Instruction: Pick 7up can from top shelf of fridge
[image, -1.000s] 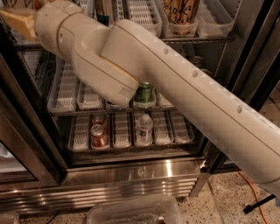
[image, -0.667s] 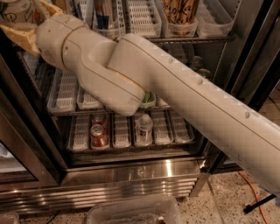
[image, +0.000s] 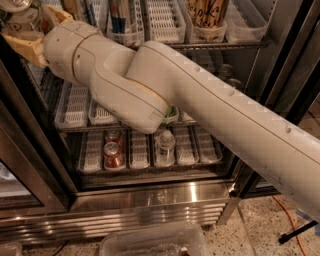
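Note:
My gripper (image: 24, 26) is at the top left corner of the camera view, at the left end of the top shelf (image: 220, 45) of the fridge (image: 150, 200). Its yellowish fingers (image: 25, 47) are closed around a tilted can with a silver lid and a pale body with green, the 7up can (image: 19, 14). The can is partly cut off by the picture's edge. My thick white arm (image: 210, 110) crosses the view from the lower right and hides much of the middle shelf.
The top shelf holds a blue can (image: 120, 15) and a brown patterned can (image: 207, 12) in clear trays. Lower down stand a red can (image: 114, 155) and a water bottle (image: 165, 142). A clear plastic bin (image: 155, 242) and an orange cable (image: 287, 210) lie on the floor.
The arm has barely moved. The gripper is still at the top left corner, and the can now shows between its fingers.

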